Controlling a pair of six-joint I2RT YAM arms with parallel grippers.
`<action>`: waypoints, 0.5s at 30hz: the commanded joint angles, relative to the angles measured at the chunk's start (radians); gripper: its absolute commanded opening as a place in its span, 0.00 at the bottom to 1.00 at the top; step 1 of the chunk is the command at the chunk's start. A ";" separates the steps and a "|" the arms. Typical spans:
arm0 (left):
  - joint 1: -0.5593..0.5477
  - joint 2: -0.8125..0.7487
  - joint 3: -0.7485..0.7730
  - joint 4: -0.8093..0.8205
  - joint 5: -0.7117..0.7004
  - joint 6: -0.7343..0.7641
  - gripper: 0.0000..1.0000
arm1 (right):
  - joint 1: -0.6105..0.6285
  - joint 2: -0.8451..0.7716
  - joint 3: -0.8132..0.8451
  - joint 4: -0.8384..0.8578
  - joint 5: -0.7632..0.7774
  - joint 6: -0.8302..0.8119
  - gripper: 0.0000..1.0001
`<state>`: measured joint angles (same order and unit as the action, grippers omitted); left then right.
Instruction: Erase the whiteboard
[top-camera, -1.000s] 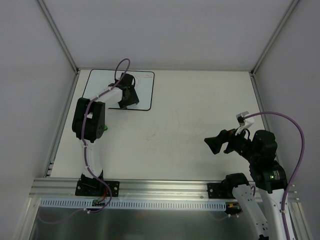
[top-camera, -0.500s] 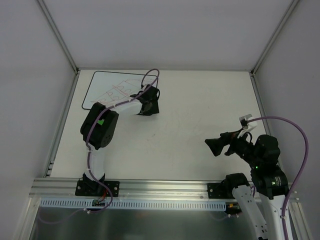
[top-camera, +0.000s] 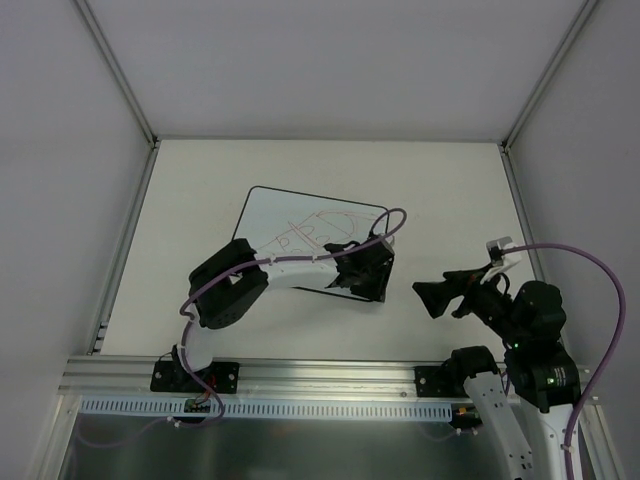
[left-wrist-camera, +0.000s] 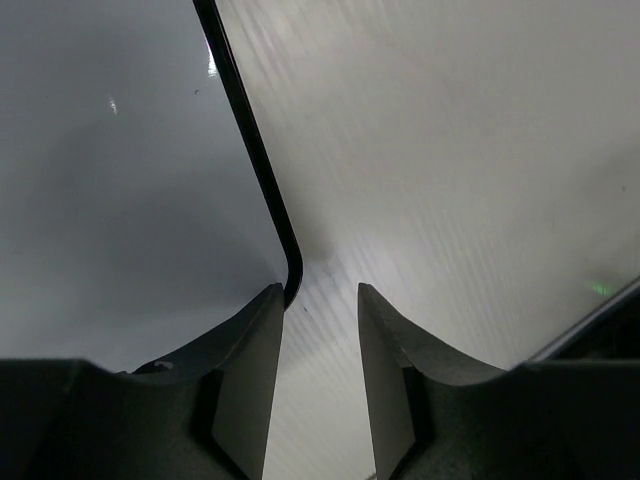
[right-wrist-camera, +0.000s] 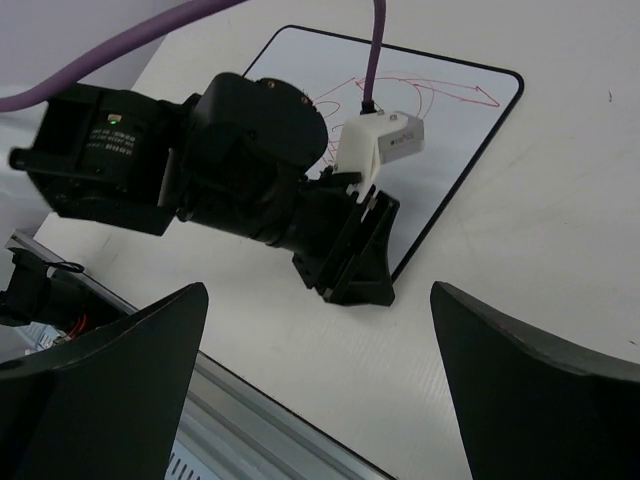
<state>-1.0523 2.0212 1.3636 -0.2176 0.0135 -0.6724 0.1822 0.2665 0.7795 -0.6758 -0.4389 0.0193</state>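
A: Where does the whiteboard (top-camera: 270, 215) lie?
B: Flat on the desk (top-camera: 450, 170), near its middle, turned a little so that its edges run askew to the desk's. Red scribbles (top-camera: 325, 228) mark its right part.
A: And the left arm (top-camera: 230, 285)?
B: It reaches from its base at the near left across the board's near edge, and the left claw (left-wrist-camera: 320, 300) sits at the board's near right corner.
A: Is that claw clenched?
B: Not quite. The left wrist view shows its fingers (left-wrist-camera: 245, 350) a narrow gap apart, with only bare desk in the gap. The board's rounded black corner meets the tip of one finger and disappears behind it; the other finger stands over the desk beside the board. Nothing is clamped between them.
A: What stands further right?
B: The right claw (top-camera: 428, 296), raised over the desk, close to the board's right edge yet not touching it. It is released: the right wrist view has its two fingers spread wide, with nothing held. Between them that view looks down on the left claw and the scribbled end of the board
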 joint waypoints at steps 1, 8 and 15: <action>-0.037 -0.014 -0.067 -0.172 0.050 -0.027 0.37 | 0.007 -0.015 0.015 -0.016 0.058 0.024 0.99; 0.000 -0.217 -0.112 -0.180 -0.067 -0.023 0.68 | 0.008 0.013 -0.003 -0.053 0.311 0.122 0.99; 0.149 -0.439 -0.230 -0.197 -0.138 -0.024 0.99 | 0.007 0.285 -0.009 0.004 0.352 0.159 0.99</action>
<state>-0.9497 1.6772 1.1770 -0.3801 -0.0628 -0.6952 0.1822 0.4164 0.7792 -0.7219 -0.1287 0.1394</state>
